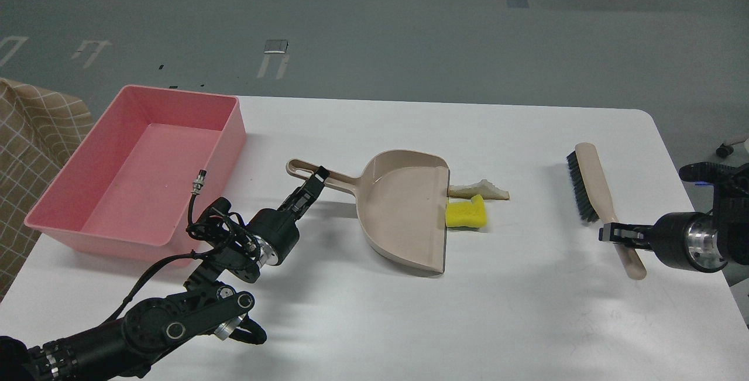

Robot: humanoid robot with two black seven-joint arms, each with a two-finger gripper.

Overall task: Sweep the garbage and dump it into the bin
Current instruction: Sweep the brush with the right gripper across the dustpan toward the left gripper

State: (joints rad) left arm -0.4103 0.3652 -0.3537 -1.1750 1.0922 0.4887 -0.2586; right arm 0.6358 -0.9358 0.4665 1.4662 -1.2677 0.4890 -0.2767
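Observation:
The yellow sponge [466, 213] and the white bread wedge [480, 190] lie on the table at the open right edge of the beige dustpan [406, 208]. My left gripper [316, 178] is shut on the dustpan's long handle [319, 177]. The pink bin [139, 165] stands at the far left of the table and is empty. My right gripper [614, 232] is shut on the handle of a beige brush [594, 194] with black bristles, held a little above the table at the right.
The white table [526, 311] ends close behind my right arm at its right edge. A chequered tan cloth [29, 147] lies left of the bin. Bare tabletop lies between the garbage and the brush.

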